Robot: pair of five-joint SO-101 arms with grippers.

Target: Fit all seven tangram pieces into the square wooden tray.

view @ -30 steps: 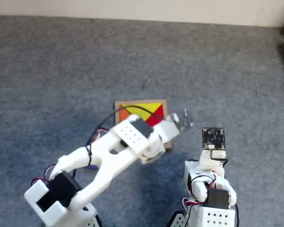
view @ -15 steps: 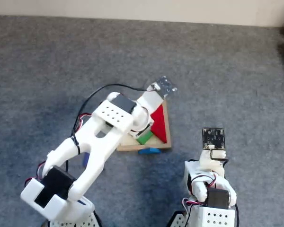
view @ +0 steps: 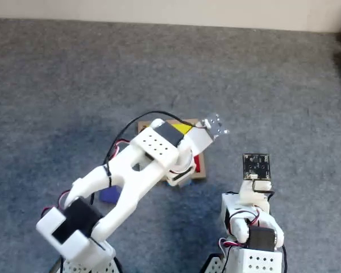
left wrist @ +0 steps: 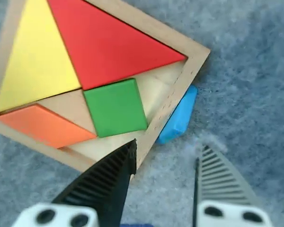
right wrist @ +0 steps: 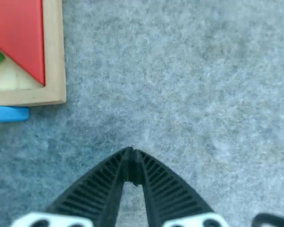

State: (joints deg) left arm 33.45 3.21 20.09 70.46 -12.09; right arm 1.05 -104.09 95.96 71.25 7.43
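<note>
Grey carpet [view: 273, 85], wooden tray [left wrist: 193, 70], pale wall [view: 159, 10]

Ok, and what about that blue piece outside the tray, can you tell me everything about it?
The blue piece is a flat, light blue block with rounded corners, and it looks like painted wood. It lies flat on the grey carpet, outside the wooden tray, right along one outer edge of the frame near a corner. Its full shape is hard to tell. The left gripper hangs open close by, not touching it.
</note>
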